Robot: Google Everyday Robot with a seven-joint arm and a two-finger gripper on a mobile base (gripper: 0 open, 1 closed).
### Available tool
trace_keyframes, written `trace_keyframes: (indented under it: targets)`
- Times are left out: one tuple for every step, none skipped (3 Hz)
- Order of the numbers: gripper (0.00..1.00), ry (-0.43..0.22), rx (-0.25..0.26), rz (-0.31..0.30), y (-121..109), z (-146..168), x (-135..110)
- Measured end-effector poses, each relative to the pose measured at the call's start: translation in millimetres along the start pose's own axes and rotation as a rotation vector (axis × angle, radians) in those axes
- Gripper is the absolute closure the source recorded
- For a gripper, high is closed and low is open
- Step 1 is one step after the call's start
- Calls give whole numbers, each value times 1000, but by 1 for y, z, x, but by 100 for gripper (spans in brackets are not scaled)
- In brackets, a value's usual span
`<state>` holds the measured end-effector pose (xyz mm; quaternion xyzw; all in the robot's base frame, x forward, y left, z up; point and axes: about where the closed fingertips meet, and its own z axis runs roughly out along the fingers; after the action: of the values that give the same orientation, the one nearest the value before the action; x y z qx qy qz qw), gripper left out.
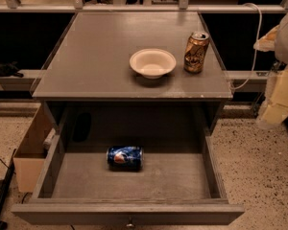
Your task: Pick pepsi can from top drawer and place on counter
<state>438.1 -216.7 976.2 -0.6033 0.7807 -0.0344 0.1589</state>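
The pepsi can [125, 157] lies on its side on the flat grey bottom of the open top drawer [134, 207], near the middle from front to back and a little left of centre. The drawer is pulled fully out, with its small knob at the front edge. The grey counter [96, 56] is above it. My gripper [277, 96] shows as a blurred cream and white shape at the right edge of the view, beside the cabinet, level with the counter's front edge and far from the can.
A white bowl [152, 63] and an upright gold-brown can [196, 52] stand on the right half of the counter. A tan box [31, 150] sits on the speckled floor left of the drawer. A white cable [253, 37] hangs behind the counter's right side.
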Motion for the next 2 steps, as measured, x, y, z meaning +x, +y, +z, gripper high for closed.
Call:
trace_keyframes:
  targets:
    - [0,0,0,0,0,0,0]
    - [0,-17,3,3,-1,-1,-1]
